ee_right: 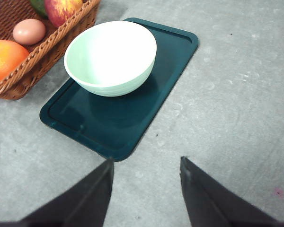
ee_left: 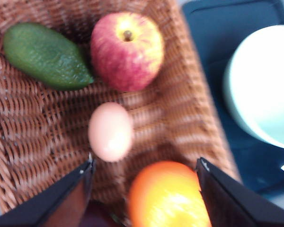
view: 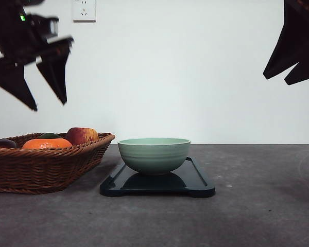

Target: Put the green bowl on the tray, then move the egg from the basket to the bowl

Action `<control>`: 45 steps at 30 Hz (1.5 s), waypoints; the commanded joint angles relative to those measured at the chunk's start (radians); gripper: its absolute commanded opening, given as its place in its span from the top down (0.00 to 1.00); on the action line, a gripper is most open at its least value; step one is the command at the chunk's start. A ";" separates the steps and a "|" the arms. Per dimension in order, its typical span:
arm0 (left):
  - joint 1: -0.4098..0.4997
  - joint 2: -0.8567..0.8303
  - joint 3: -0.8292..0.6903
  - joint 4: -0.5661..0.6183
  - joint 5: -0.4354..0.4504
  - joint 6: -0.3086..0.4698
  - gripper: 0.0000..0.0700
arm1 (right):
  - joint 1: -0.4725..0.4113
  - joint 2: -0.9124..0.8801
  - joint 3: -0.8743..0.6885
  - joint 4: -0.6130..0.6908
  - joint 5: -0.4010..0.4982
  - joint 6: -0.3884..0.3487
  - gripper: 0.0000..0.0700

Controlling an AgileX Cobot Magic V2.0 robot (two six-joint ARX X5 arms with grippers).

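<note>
The green bowl [view: 154, 153] stands upright on the dark tray [view: 198, 186], toward its basket end; both also show in the right wrist view, bowl [ee_right: 111, 56] on tray [ee_right: 175, 52]. The egg [ee_left: 110, 131] lies on the woven floor of the basket [ee_left: 23, 137] between an apple and an orange. My left gripper [view: 50, 105] hangs open high above the basket [view: 46, 167], its fingers [ee_left: 66, 196] spread above the egg and orange. My right gripper [view: 284, 80] is raised at the upper right, open, over bare table beyond the tray's end.
The basket also holds a red-yellow apple [ee_left: 127, 49], an orange [ee_left: 170, 196] and a green avocado [ee_left: 45, 56]. A wall outlet [view: 84, 9] sits on the white wall behind. Grey tabletop [ee_right: 236, 109] stretches to the right of the tray.
</note>
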 commanded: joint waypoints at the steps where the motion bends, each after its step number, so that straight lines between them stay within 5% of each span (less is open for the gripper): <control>1: -0.003 0.038 0.022 0.018 -0.033 0.014 0.37 | 0.006 0.006 0.005 0.008 0.005 0.010 0.60; 17: -0.003 0.215 0.022 0.144 -0.059 0.025 0.37 | 0.006 0.006 0.006 0.010 0.030 -0.001 0.60; 34: -0.003 0.289 0.022 0.149 -0.059 0.004 0.39 | 0.006 0.006 0.005 0.010 0.030 0.000 0.60; 39: -0.003 0.289 0.022 0.149 -0.059 -0.024 0.55 | 0.006 0.006 0.005 0.010 0.030 0.000 0.60; 45: -0.003 0.289 0.022 0.147 -0.059 -0.033 0.60 | 0.006 0.006 0.006 0.010 0.030 0.000 0.60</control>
